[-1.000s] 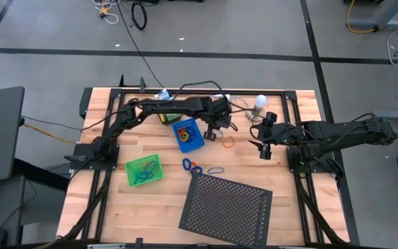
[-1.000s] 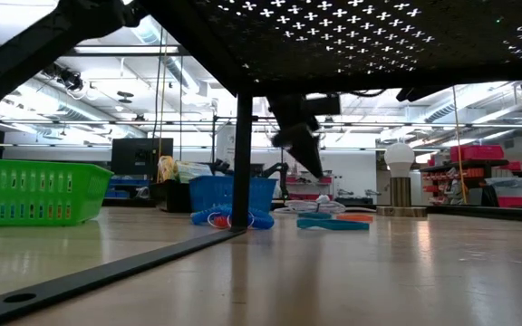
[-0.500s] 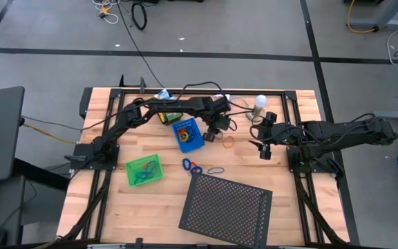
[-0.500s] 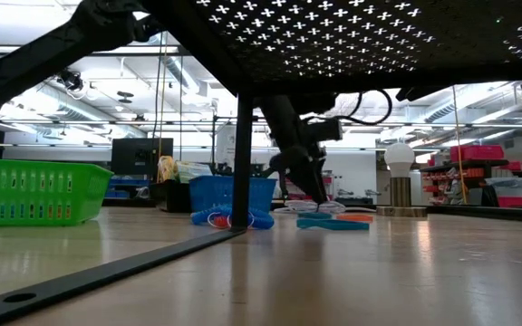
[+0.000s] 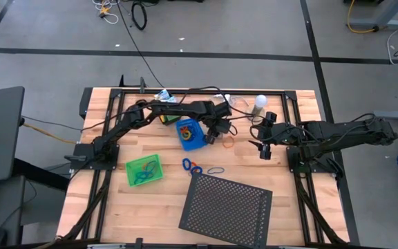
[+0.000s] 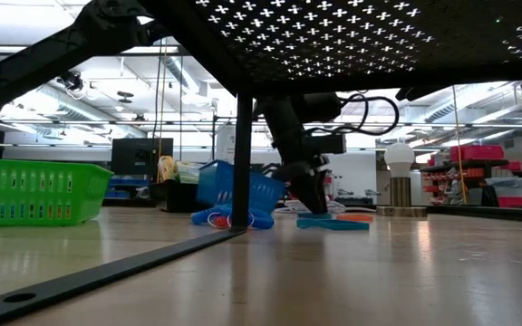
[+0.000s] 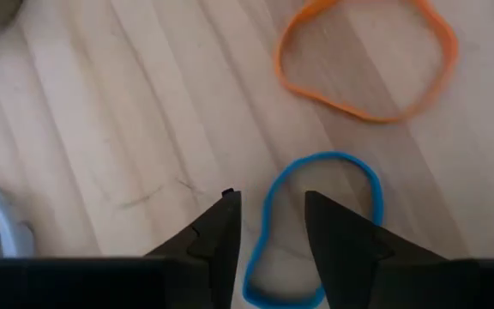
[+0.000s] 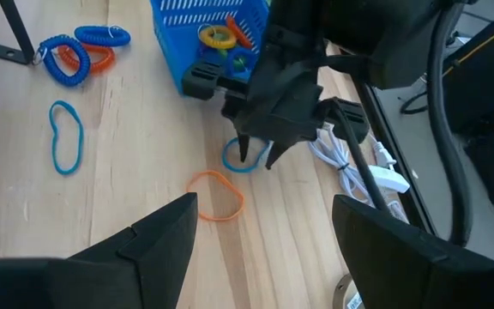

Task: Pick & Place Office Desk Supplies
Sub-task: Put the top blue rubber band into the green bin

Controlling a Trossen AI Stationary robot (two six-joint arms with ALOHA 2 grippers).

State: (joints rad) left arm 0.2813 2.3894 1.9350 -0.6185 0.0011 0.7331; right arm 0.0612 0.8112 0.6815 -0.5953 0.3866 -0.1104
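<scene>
My left gripper (image 5: 211, 138) (image 7: 271, 206) is open and points down at the table beside the blue tray (image 5: 189, 133). Its fingers stand on either side of one strand of a small blue loop (image 7: 316, 172) (image 8: 245, 161). An orange loop (image 5: 228, 142) (image 7: 363, 60) lies flat just beyond it. The blue tray holds small colourful items and looks tilted in the low view (image 6: 243, 186). My right gripper (image 5: 264, 148) (image 8: 264, 202) is open and waits above the table, right of the orange loop. The green tray (image 5: 144, 170) holds loops. My left gripper comes at the small blue loop from above, pointing down. One finger (image 7: 221, 227) stands outside the loop and one finger (image 7: 337, 227) inside it, across the strand (image 7: 268, 210). The loop lies flat on the table. Whether the fingers touch it, I cannot tell.
Coiled blue, orange and red loops (image 5: 191, 166) (image 8: 75, 51) and another blue loop (image 5: 215, 169) (image 8: 65, 136) lie nearer the front. The black perforated sheet (image 5: 226, 204) stands at the near edge. A white bulb (image 5: 259, 102) and white cable (image 8: 350, 167) are at the far edge.
My left gripper has come down from above the table to the tabletop, onto the small blue loop beside the blue tray. In the low view the blue tray stood level before and now stands tilted. My right arm has kept still.
</scene>
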